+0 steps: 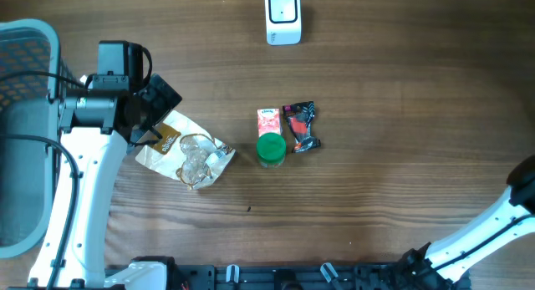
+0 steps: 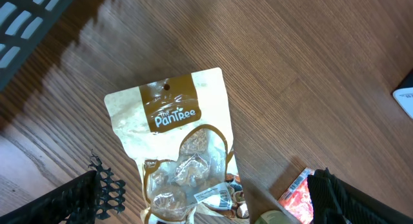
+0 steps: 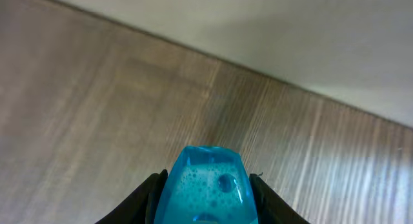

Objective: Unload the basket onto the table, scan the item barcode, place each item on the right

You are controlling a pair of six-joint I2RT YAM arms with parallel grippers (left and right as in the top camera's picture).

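A tan and clear Pantree snack bag (image 1: 185, 152) lies flat on the wooden table, left of centre. My left gripper (image 1: 159, 123) hovers over its upper-left end, open. In the left wrist view the bag (image 2: 174, 127) lies between the wide-spread fingers of the left gripper (image 2: 213, 201), untouched, with a white barcode label (image 2: 216, 197) facing up. The white scanner (image 1: 282, 16) stands at the far edge. In the right wrist view my right gripper (image 3: 206, 204) is shut on a translucent blue bottle (image 3: 206, 182) of bubbly liquid. That hand is out of the overhead view.
A green-capped container (image 1: 270, 149), a pink packet (image 1: 267, 120) and a dark crinkled wrapper (image 1: 301, 128) sit together mid-table. A mesh basket (image 1: 25, 39) stands at the left edge. The right arm (image 1: 510, 211) enters from the lower right corner.
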